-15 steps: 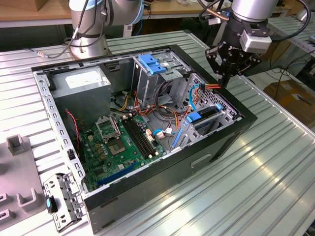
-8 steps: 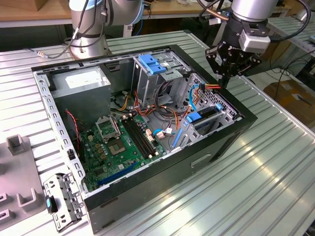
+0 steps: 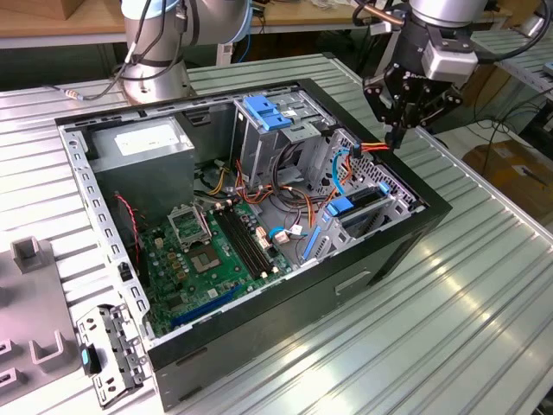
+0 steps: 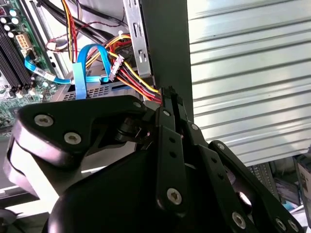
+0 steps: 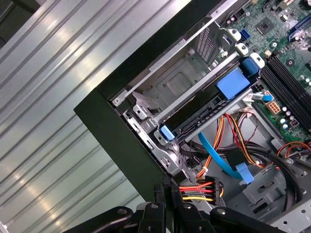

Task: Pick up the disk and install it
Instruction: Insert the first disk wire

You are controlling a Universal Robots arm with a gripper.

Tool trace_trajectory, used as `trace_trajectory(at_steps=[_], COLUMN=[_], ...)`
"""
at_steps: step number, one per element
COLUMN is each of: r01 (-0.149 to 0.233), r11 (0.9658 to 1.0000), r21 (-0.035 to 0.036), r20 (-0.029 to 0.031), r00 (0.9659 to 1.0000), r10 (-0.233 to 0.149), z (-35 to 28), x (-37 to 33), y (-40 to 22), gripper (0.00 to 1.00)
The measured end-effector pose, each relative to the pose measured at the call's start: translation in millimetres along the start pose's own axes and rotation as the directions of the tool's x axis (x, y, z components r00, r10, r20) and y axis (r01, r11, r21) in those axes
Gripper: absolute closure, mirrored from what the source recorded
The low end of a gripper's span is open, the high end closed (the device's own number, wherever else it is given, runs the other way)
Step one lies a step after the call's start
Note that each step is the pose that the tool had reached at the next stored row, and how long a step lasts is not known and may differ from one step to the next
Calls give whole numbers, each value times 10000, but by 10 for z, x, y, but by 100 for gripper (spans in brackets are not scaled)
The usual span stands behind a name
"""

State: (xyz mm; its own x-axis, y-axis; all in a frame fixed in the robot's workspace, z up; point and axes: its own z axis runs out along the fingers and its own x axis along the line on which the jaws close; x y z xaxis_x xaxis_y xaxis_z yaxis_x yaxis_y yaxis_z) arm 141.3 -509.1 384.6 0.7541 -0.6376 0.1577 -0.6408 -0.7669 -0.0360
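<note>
The claw (image 3: 396, 137) is pinched shut on a bundle of red, yellow and orange power wires (image 5: 192, 191), just above the end wall of the black computer case (image 3: 285, 307). Bare ribbed metal worktop (image 3: 467, 328) lies beyond that edge. Nearby the disk (image 5: 201, 116) lies flat in the case's corner bay, with blue carrier tabs at both ends and its long axis roughly at right angles to that wall.

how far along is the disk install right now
Looks largely done: the disk in its blue carrier sits in the drive bay. In hand: the gripper is shut on the power cable, red and yellow wires, beside that bay. Left: I can't tell whether the disk is fully seated or cabled.
</note>
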Motion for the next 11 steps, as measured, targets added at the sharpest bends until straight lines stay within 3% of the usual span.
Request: trace_trajectory(at_steps=[3,6,11], r01=[-144,-156,-147], r11=[9999,9998,9998], r21=[-27,-80,-128], r20=[-8,-52,-95], r00=[9999,9999,9998], r10=[144,155,145], z=[0,5,4], x=[-1,-11,-69], y=[-2,4,53], gripper=[84,84,84])
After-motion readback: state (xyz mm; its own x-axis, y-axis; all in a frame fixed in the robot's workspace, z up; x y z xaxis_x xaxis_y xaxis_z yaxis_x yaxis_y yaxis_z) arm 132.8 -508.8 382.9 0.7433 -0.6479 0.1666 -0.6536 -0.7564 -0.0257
